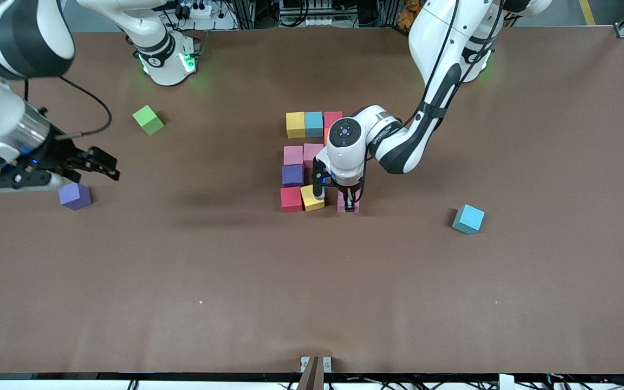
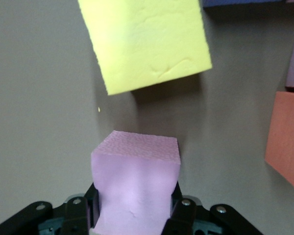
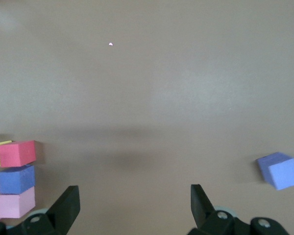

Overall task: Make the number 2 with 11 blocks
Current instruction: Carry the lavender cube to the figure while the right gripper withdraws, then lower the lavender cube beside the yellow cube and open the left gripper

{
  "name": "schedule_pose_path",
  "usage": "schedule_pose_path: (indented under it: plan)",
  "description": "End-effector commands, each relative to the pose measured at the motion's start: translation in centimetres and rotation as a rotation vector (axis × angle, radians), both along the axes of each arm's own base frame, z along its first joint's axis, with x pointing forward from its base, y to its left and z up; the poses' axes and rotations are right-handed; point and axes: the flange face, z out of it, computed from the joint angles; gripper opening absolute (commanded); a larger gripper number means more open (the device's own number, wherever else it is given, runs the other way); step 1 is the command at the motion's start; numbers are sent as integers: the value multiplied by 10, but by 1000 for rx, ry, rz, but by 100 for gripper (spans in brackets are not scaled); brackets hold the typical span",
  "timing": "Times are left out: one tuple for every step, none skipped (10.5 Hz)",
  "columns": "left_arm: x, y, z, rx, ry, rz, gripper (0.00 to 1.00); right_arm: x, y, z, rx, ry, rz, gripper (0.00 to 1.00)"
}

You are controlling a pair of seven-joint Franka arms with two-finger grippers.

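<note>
Blocks (image 1: 312,162) sit mid brown matte table (image 1: 312,303), cables along edge.

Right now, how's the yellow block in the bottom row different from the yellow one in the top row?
The yellow block in the bottom row sits skewed, out of square with the red block beside it; the yellow block in the top row sits square against the light blue block. The bottom one is nearer the front camera, beside the left gripper holding a pink block. Both look the same size and colour.

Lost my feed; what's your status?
Left gripper shut on pink block, bottom row, beside yellow block. Right gripper open, moving high over table. Nothing blocking.
</note>
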Motion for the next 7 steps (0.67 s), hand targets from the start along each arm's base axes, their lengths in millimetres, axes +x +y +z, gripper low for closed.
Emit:
schedule_pose_path:
  plan:
    - [-9,-14,-10,3,-20,-62,25,-2,-16,27,-51,-11,39,100]
    - [-13,-20,-11,-2,-16,-73,25,-2,-19,36,-67,-10,37,100]
    - [-16,-22,-14,-2,-15,-79,25,-3,-25,44,-68,-11,24,100]
    - [-18,-25,-19,-9,-14,-81,25,-3,-29,62,-67,-18,17,100]
    - [-19,-27,-24,-22,-18,-64,25,-7,-36,82,-64,19,7,100]
    - [-21,-29,-27,-29,-21,-60,25,-11,-36,94,-64,42,8,100]
    - [-22,-29,-33,-25,-14,-57,25,-16,-36,101,-65,54,16,100]
